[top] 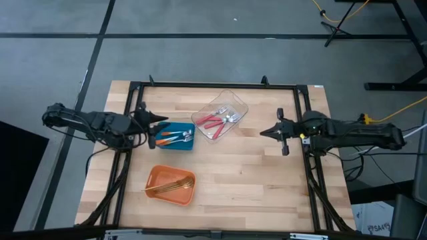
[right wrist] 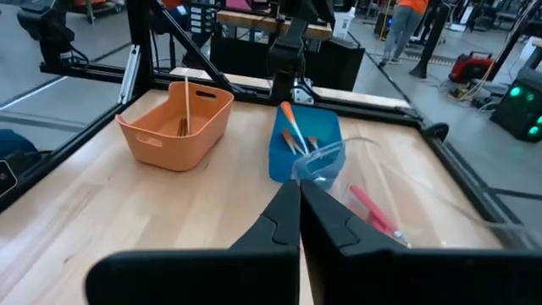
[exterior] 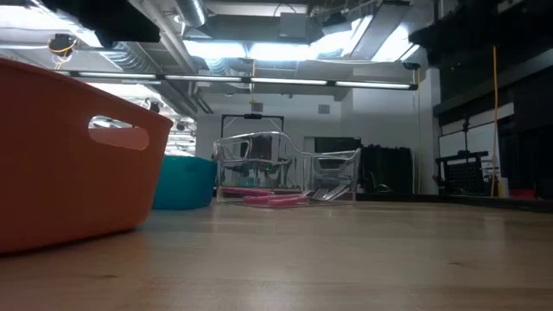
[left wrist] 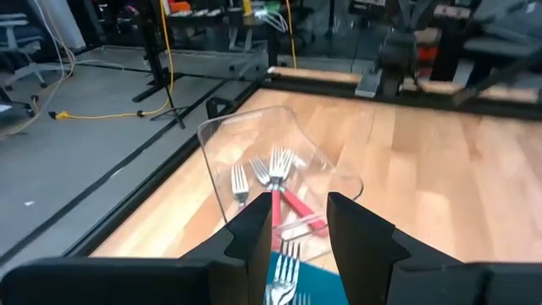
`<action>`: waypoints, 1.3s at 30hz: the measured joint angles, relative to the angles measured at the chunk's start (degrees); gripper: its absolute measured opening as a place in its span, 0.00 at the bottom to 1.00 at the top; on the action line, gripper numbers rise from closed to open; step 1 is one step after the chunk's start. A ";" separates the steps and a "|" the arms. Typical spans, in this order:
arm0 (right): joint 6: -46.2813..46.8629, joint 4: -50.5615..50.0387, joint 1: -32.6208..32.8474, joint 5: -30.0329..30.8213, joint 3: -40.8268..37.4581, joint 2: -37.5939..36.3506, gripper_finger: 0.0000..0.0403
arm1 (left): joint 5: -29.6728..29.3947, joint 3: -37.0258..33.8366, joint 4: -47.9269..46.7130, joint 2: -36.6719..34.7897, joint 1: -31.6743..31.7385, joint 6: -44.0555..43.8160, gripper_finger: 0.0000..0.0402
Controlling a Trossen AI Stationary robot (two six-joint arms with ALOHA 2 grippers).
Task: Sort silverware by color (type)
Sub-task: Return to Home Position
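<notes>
Blue bin [top: 175, 148] beside left gripper [top: 158, 130], forks [top: 179, 137] inside

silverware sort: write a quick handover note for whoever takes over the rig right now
Left gripper: open, empty, beside the blue bin.
Right gripper: shut, empty, over the table's right side.
Pink-handled forks lie in the clear bin, orange-handled forks in the blue bin, gold forks in the orange bin.
Done: the high view shows no fork loose on the table.
Left: probably only parking both arms.
</notes>
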 joint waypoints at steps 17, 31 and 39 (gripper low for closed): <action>6.06 29.29 0.00 -2.95 -22.31 -5.67 0.00 | -0.48 -0.02 0.05 1.54 0.00 0.94 0.27; 6.02 31.60 0.00 -2.95 -26.03 -8.35 0.00 | -0.53 -0.04 -1.07 -0.51 4.72 2.93 0.27; 5.59 30.70 0.02 -5.02 -26.03 -11.63 0.00 | 2.66 -0.04 -3.47 -2.94 5.35 2.73 0.27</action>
